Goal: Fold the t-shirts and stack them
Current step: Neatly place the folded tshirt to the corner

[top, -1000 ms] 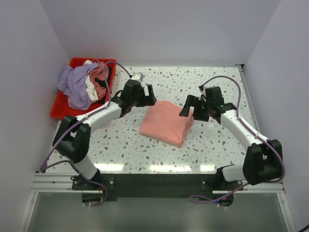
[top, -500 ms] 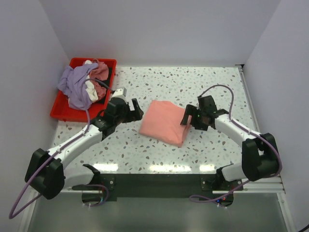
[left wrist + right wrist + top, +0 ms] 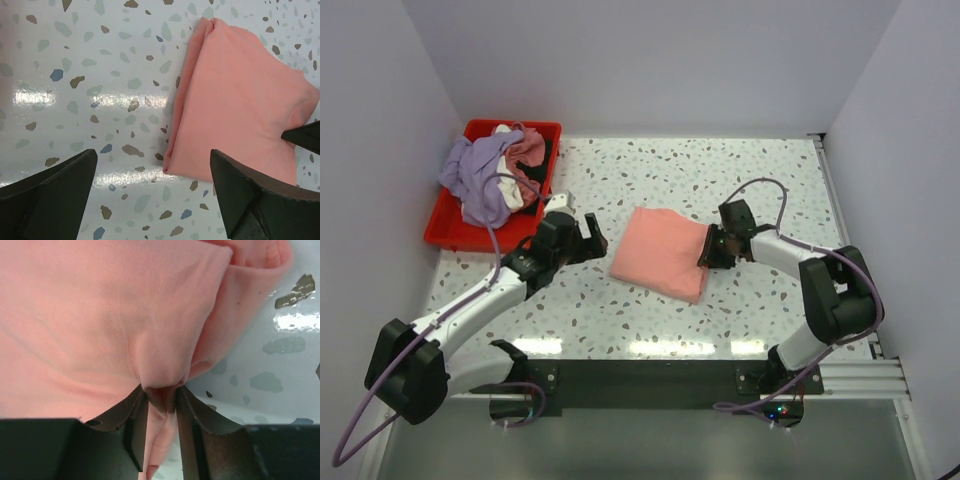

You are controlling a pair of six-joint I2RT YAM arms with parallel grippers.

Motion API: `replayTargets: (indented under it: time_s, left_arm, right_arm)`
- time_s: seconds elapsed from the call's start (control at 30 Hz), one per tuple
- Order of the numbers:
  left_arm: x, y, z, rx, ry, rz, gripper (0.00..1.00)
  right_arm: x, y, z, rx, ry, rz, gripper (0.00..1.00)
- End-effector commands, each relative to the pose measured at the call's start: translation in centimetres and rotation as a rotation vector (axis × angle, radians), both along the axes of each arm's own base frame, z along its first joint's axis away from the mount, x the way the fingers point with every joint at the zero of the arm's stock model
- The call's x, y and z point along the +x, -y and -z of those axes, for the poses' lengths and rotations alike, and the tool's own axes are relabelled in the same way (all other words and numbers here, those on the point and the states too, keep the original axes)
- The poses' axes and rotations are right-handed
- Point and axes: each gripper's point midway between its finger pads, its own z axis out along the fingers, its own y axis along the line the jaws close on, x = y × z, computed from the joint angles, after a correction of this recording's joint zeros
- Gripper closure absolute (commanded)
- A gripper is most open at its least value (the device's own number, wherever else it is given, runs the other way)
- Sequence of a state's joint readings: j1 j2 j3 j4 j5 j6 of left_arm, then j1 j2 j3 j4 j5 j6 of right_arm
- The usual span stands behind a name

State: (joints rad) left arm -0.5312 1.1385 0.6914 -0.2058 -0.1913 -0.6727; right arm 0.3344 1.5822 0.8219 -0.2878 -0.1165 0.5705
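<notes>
Salmon-pink cloth t-shirt point(image 3: 662, 253), folded into a thick, slightly skewed rectangle, lies near the middle of the speckled white terrazzo table point(image 3: 650, 170), in much the same place as a second ago. What has changed is the arms around it. The right gripper point(image 3: 708, 250), which hovered with jaws spread beside the shirt's right edge, has come down low over the table and closed; its wrist view shows the two dark fingers pinched together on a small pucker of pink cloth point(image 3: 100, 315) at that edge, so the right gripper point(image 3: 160, 390) now has the salmon-pink t-shirt clamped. The left gripper point(image 3: 584, 235) has drawn back from the shirt's far-left corner and sits just to the left of it, apart from the cloth, jaws wide and empty; in its wrist view the left gripper point(image 3: 154, 162) frames the shirt's left fold point(image 3: 240, 110) between its spread fingers.

That reads as a grip just taken for a further fold or for dragging the bundle to its stacking spot, with the left side not yet engaged.

The right arm is stretched low and flat, forearm running in from the right, wrist pointing left into the cloth. The left arm reaches diagonally forward from its base, wrist tipped down toward the table.

A lavender t-shirt point(image 3: 472, 178), a white one point(image 3: 510, 186) and a dusty rose one point(image 3: 528, 146) lie crumpled in the red plastic bin point(image 3: 442, 228) at far left, unfolded.
</notes>
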Motion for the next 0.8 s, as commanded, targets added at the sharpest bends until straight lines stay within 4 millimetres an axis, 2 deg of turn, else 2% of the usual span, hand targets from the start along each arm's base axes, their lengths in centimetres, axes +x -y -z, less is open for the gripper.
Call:
replayTargets:
  time_s: [0.0,0.07,0.13,0.2,0.23,0.27,0.33,0.4,0.43,0.47,0.5,0.53,0.6,0.63,0.7,0.77]
  left_arm:
    - [0.2,-0.7,-0.7,0.003,0.027,-0.045,0.0]
    - [0.2,-0.8,-0.6,0.008,0.024,-0.047,0.0]
    - [0.1,-1.0,-0.4,0.018,0.018,-0.051,0.0]
    - [0.0,-1.4,-0.4,0.031,0.019,-0.063,0.0]
    - [0.0,-1.5,-0.4,0.035,0.016,-0.067,0.0]
    - [0.0,-1.6,-0.5,0.037,0.019,-0.072,0.0]
    - [-0.2,-1.9,-0.7,0.048,0.018,-0.078,0.0]
    - [-0.3,-2.4,-0.8,0.066,0.019,-0.094,0.0]
    - [-0.2,-2.8,-1.0,0.074,0.024,-0.11,0.0]
    - [-0.3,-2.9,-1.2,0.076,0.029,-0.114,0.0]
    - [-0.4,-3.1,-1.1,0.081,0.025,-0.12,0.0]
    - [-0.5,-3.3,-1.2,0.085,0.027,-0.126,0.0]
    - [-0.7,-3.6,-1.3,0.092,0.027,-0.134,0.0]
    - [-0.6,-3.9,-1.4,0.098,0.031,-0.147,0.0]
    - [-0.6,-4.1,-1.4,0.109,0.027,-0.159,0.0]
    - [-0.5,-4.5,-1.4,0.121,0.026,-0.177,0.0]
  right_arm:
    - [1.3,0.3,1.2,-0.05,0.017,-0.003,0.7]
    - [2.0,0.1,1.6,-0.063,0.018,-0.027,0.78]
    - [3.3,0.1,1.8,-0.086,0.032,-0.039,0.81]
    - [4.5,0.6,1.9,-0.147,0.056,-0.068,0.9]
    - [5.8,0.4,1.0,-0.157,0.075,-0.085,0.96]
    - [6.5,0.9,1.6,-0.212,0.076,-0.115,1.0]
    - [8.8,1.9,0.4,-0.297,0.114,-0.102,1.0]
    - [10.4,2.9,0.6,-0.39,0.128,-0.131,1.0]
    - [12.2,3.9,-0.7,-0.458,0.16,-0.107,1.0]
    - [13.0,4.6,-1.0,-0.504,0.165,-0.119,1.0]
    - [14.7,4.8,-1.3,-0.535,0.175,-0.11,1.0]
    - [15.3,6.0,-1.4,-0.569,0.163,-0.098,1.0]
    - [17.4,6.5,-1.4,-0.582,0.181,-0.094,1.0]
    - [18.1,7.9,-1.3,-0.607,0.173,-0.078,1.0]
    - [19.7,9.2,-1.3,-0.637,0.177,-0.062,1.0]
    - [20.9,12.0,-1.7,-0.694,0.178,-0.03,1.0]
